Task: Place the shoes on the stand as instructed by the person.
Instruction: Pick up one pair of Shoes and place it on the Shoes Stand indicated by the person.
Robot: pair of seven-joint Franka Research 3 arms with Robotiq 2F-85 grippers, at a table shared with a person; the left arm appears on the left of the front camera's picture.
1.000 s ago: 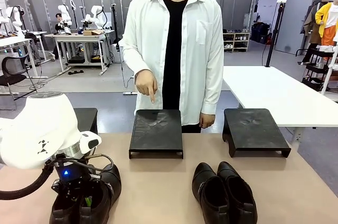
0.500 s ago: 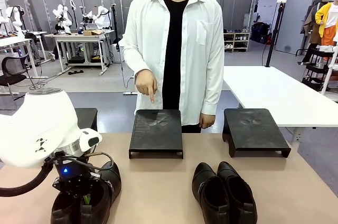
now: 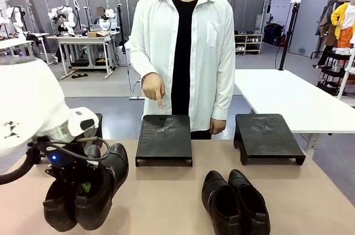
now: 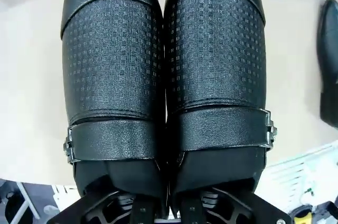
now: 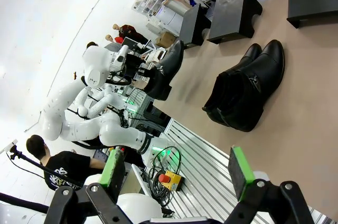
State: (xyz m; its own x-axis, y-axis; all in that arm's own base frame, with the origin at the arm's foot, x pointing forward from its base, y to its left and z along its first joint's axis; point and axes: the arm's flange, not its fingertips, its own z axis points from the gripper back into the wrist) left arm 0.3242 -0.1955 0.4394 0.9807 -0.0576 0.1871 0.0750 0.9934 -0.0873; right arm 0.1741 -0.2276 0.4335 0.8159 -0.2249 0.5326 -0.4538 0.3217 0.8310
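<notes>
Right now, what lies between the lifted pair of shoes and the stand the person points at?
Bare tabletop, seen in the front view, separates the lifted shoes from the middle stand.

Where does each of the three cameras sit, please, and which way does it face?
Front view: fixed between the arms, facing the person pointing at the middle stand; the left tool grips the held shoes.
Left wrist view: on the left wrist, looking along its tool at the held shoes.
Right wrist view: on the right wrist, rolled, facing the resting shoes; its open right tool shows.
Shared: all three show the held shoes.
</notes>
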